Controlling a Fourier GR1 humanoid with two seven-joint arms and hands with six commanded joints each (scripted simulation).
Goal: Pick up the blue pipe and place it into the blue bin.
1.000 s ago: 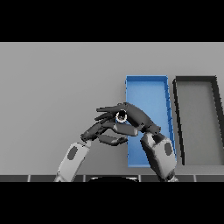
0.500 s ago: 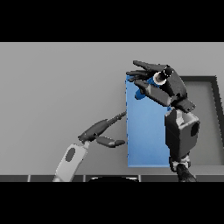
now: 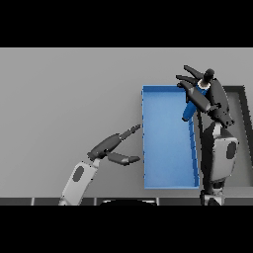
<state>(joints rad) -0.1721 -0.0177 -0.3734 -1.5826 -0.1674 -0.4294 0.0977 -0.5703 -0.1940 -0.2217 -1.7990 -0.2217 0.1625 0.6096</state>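
Nearest, at lower left: left hand (image 3: 109, 147), dark and matte, on a white and grey forearm, fingers straight and spread toward the upper right, thumb splayed out to the right, holding nothing, poised above the flat grey table (image 3: 64, 99) just left of the bin.

Centre right: open rectangular blue bin (image 3: 165, 143), thin upright walls and smooth flat floor, long axis running away from the viewer. Floor bare except where the pipe overhangs its far right corner.

Right of the bin, touching or nearly touching its wall: second rectangular bin, dark grey to black (image 3: 241, 101), largely hidden behind the right forearm; contents not discernible.

Farther, over the far right corner of the blue bin: right hand (image 3: 207, 96), raised on an upright white and grey forearm, fingers fanned leftward and loosely curled, thumb set against the pipe. Short blue cylindrical pipe (image 3: 189, 110), smooth, with a dark end showing near the fingertips, tilted steeply and held in that grip, lower end pointing down into the blue bin; whether it touches the bin floor cannot be told.

Beyond: plain uniform grey tabletop extending to the far edge of the view.
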